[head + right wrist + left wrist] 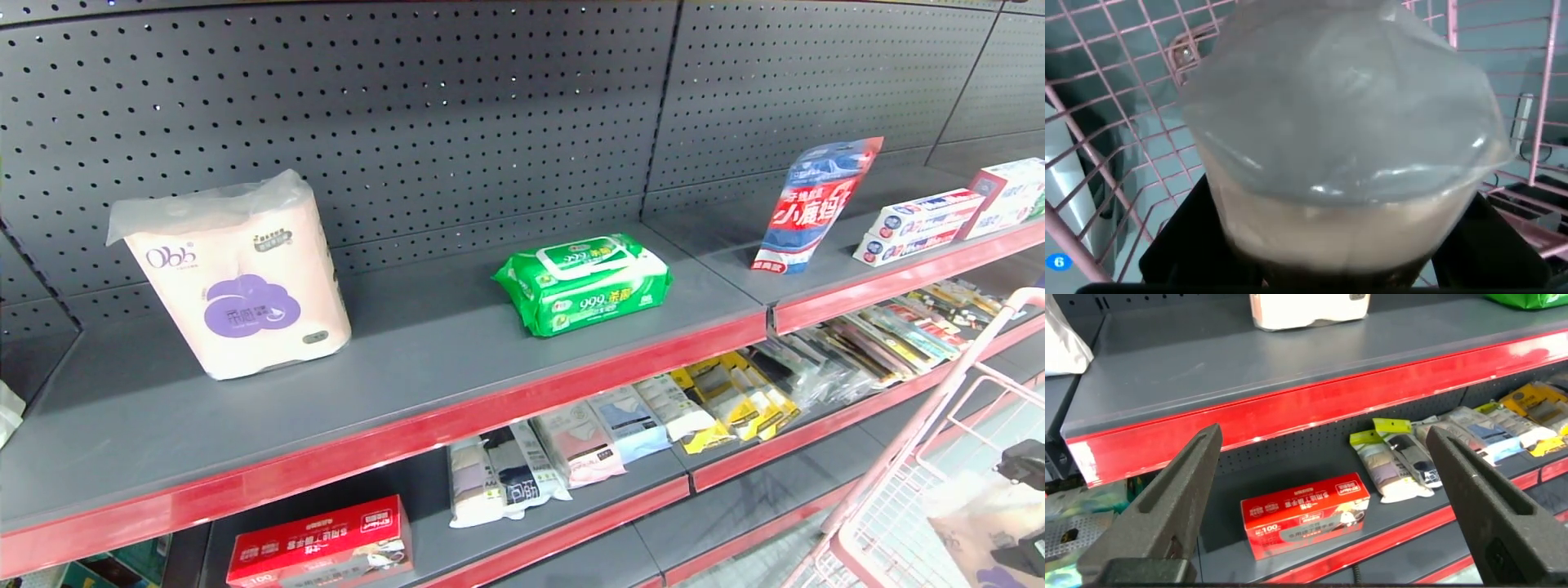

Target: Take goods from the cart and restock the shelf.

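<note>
Inside the pink wire cart at the lower right, my right gripper is shut on a pale pack wrapped in clear plastic. In the right wrist view that pack sits between the dark fingers of the right gripper, with cart bars behind it. My left gripper hangs open and empty in front of the red shelf edge. On the upper shelf stand a toilet paper pack and a green wet wipes pack.
Further right on the upper shelf are a blue and red pouch and toothpaste boxes. The lower shelf holds a red box, packaged garments and yellow-carded items. Bare shelf lies between the toilet paper and the wipes.
</note>
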Robot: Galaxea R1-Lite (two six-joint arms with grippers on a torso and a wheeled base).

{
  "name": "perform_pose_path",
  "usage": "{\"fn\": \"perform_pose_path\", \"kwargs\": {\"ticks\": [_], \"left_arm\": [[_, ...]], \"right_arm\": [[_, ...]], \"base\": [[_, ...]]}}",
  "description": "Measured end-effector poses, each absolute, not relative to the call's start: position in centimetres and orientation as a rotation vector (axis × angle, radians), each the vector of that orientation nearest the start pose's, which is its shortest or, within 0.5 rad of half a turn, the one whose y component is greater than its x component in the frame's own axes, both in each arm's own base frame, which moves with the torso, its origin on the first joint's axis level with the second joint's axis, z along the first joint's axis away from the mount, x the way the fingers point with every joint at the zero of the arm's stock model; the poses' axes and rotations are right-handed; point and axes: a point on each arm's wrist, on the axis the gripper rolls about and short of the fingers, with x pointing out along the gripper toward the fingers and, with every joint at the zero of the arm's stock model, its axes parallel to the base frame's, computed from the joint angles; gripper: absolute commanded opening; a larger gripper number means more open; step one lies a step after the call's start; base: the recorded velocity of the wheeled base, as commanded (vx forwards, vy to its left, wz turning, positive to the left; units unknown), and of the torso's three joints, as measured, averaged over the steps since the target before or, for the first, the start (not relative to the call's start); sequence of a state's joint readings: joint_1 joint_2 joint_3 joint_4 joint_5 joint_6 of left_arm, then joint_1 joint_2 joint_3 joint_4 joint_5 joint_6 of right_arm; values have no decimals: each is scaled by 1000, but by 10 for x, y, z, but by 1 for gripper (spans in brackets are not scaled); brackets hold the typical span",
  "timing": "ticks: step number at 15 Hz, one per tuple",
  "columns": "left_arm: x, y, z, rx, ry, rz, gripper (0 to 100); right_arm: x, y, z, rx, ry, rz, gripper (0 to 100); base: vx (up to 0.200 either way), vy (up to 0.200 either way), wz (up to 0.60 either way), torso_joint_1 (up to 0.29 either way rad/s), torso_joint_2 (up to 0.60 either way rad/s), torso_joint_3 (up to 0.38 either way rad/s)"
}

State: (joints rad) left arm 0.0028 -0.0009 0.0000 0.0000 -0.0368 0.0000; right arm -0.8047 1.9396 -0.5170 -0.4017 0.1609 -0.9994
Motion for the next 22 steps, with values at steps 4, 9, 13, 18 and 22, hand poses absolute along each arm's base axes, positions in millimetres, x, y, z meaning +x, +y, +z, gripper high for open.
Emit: {"fn": "perform_pose_path", "kwargs": {"ticks": [4, 9, 13, 18, 22], "left_arm": [[-23, -1, 75, 0, -1, -34, 100], [-23, -1, 75, 0, -1, -34, 100], [-23, -1, 75, 0, -1, -34, 100], [-23, -1, 75, 0, -1, -34, 100], [-23, -1, 75, 0, -1, -34, 100]], "right_arm": [[183, -184, 63, -411, 982, -184, 0], [184, -155, 117, -422, 781, -278, 0], [182, -111, 156, -503, 625, -299, 0], [161, -38, 172, -369, 447, -195, 0], [134, -2, 172, -231, 362, -36, 0]], "base": [[0, 0, 0, 0, 0, 0], [0, 0, 0, 0, 0, 0], [0, 0, 0, 0, 0, 0], [0, 0, 0, 0, 0, 0], [0, 0, 0, 0, 0, 0]]}}
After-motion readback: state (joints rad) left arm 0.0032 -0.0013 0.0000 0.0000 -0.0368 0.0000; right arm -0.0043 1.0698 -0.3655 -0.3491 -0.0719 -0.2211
